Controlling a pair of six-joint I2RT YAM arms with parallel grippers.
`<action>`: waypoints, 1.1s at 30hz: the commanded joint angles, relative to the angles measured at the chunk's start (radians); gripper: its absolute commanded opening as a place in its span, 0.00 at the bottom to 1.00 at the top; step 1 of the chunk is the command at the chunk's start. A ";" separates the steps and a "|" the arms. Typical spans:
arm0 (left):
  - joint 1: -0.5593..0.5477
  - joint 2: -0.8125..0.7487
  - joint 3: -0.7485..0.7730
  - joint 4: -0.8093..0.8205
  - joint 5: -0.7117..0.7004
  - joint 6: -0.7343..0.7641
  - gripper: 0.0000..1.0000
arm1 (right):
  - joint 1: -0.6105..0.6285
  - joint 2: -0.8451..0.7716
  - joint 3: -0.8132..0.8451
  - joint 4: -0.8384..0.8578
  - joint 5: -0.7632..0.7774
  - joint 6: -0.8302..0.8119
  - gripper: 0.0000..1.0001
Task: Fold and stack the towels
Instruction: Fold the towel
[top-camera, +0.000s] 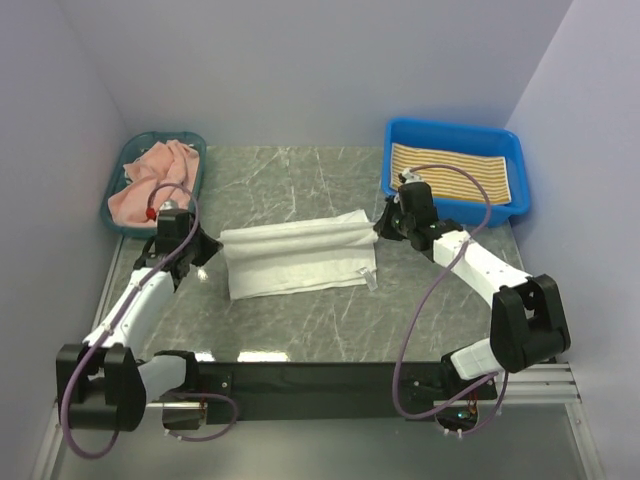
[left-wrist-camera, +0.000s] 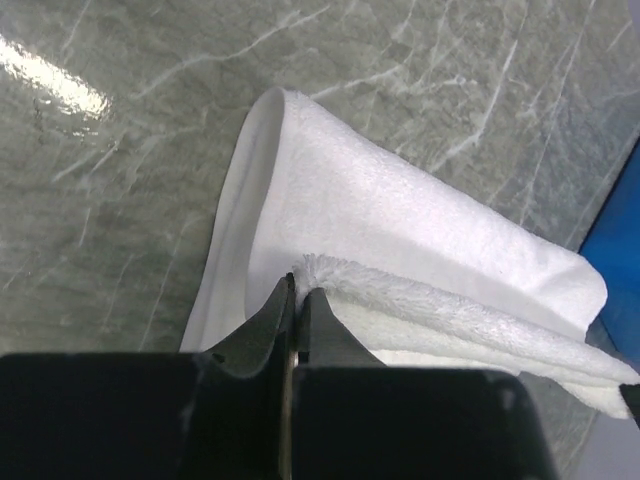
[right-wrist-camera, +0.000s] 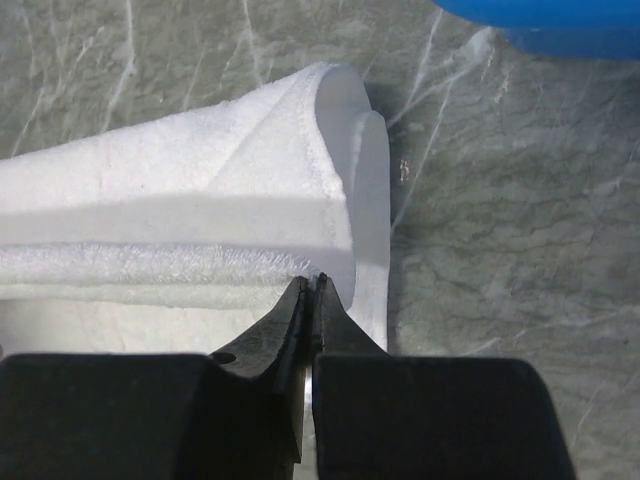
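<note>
From above, the tips of the left jaws and right jaws show beyond their own wrists, at the two ends of the white towel (top-camera: 298, 258). In the wrist views each pair meets at the towel's fuzzy hem; cloth seems pinched there, but the contact is hidden between the tips. The right wrist view cuts the towel at its left edge. The left arm (top-camera: 140, 300) covers a corner of the teal basket (top-camera: 118, 215) and part of the pink towel (top-camera: 150, 180).
</note>
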 joint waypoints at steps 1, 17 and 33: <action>0.027 -0.059 -0.042 -0.030 -0.128 -0.006 0.01 | -0.033 -0.037 -0.024 -0.039 0.143 -0.019 0.00; 0.026 -0.047 -0.258 0.083 -0.082 -0.060 0.14 | -0.033 0.009 -0.187 0.012 0.100 0.088 0.14; -0.049 -0.372 -0.056 -0.129 -0.019 -0.098 0.81 | 0.029 -0.295 -0.161 0.019 -0.098 0.100 0.48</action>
